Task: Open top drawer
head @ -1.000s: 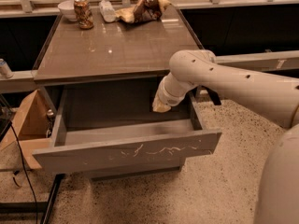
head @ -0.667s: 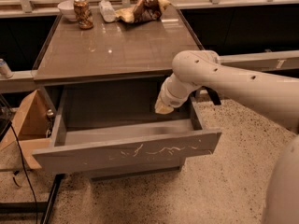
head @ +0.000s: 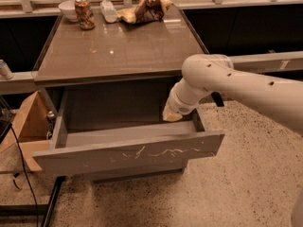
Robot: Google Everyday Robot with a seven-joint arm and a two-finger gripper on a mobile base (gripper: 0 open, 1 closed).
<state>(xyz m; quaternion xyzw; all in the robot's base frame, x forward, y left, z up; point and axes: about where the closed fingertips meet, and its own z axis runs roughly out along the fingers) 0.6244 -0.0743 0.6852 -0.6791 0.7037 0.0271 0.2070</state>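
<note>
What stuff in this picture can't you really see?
All in the camera view:
- The gripper, low at the right inside the top drawer, is mostly hidden by the arm's wrist.
- The drawer's back is dark under the tabletop.
- Whatever sits below the drawer is covered by its pulled-out front.
- The label on the can is too blurred to read.
- The arm is cut off by the right edge.

One top drawer (head: 128, 152); one gripper (head: 172, 115) at its right side; one can (head: 84, 13); one bowl (head: 67, 8); perhaps one bottle (head: 109, 11); one bag (head: 147, 8).

Smooth claw (head: 171, 116) in matt top drawer (head: 128, 154)
</note>
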